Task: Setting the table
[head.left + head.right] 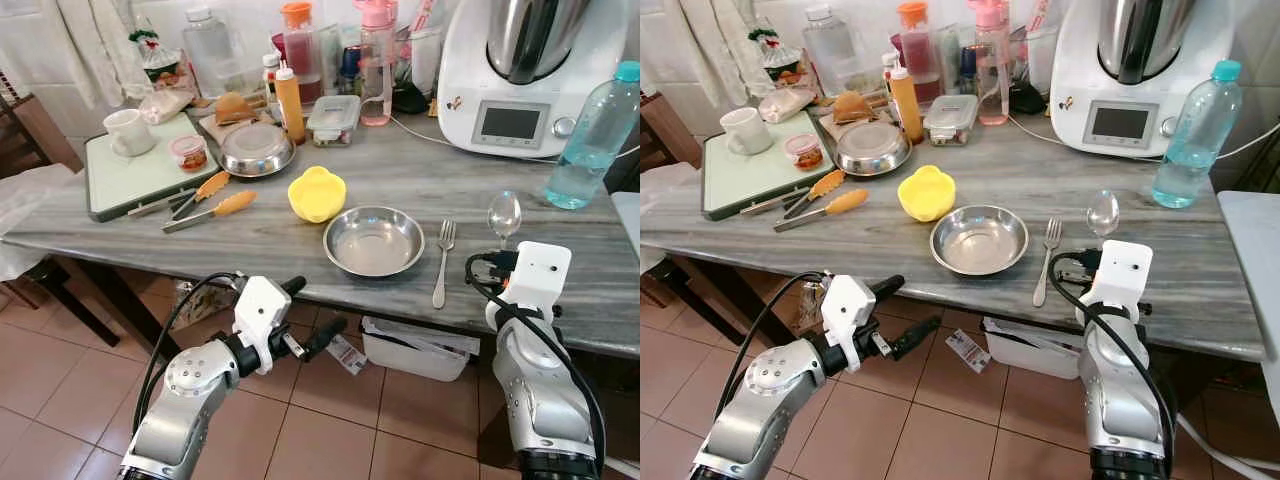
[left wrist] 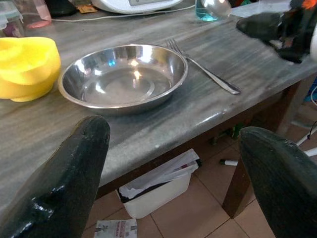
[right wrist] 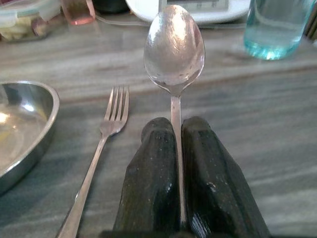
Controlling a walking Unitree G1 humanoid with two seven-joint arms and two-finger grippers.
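The right gripper (image 3: 179, 148) clamps the spoon (image 3: 174, 47) beside the fork (image 1: 443, 258) — seemingly to flank the bowl (image 1: 373, 240) — while the left gripper (image 1: 308, 315) waits open below it.

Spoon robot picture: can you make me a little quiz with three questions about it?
1. True or false: the right hand is shut on the spoon.
2. What lies on the table between the steel bowl and the spoon? A) knife B) fork C) cup
3. Fill in: the left hand is open and holds ____.

Key:
1. True.
2. B, the fork.
3. Nothing.
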